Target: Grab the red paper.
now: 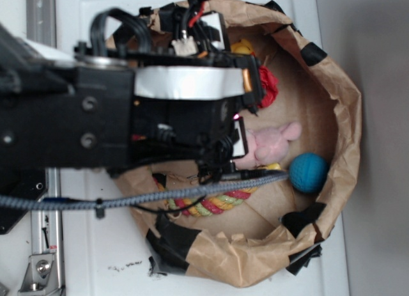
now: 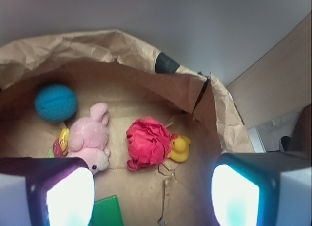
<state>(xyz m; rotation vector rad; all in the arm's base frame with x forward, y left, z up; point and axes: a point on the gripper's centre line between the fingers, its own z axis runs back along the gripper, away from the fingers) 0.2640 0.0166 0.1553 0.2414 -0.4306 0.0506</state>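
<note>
Gripper (image 2: pixel 146 196) spread, empty — above red paper (image 2: pixel 147 142), betw pink plush (image 2: pixel 90 138) & duck (image 2: pixel 180 148).

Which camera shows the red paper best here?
The wrist view: the crumpled bright red paper wad lies fully visible beside the small yellow rubber duck. The exterior view shows only a red sliver behind the arm.

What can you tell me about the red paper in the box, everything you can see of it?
The red paper is a crumpled, bright red wad, ruffled like a flower. It lies on the cardboard floor of the paper-walled bin, free of any grip. The yellow rubber duck touches its right side in the wrist view; the pink plush lies apart on its left. The open tool hangs above it.
</note>
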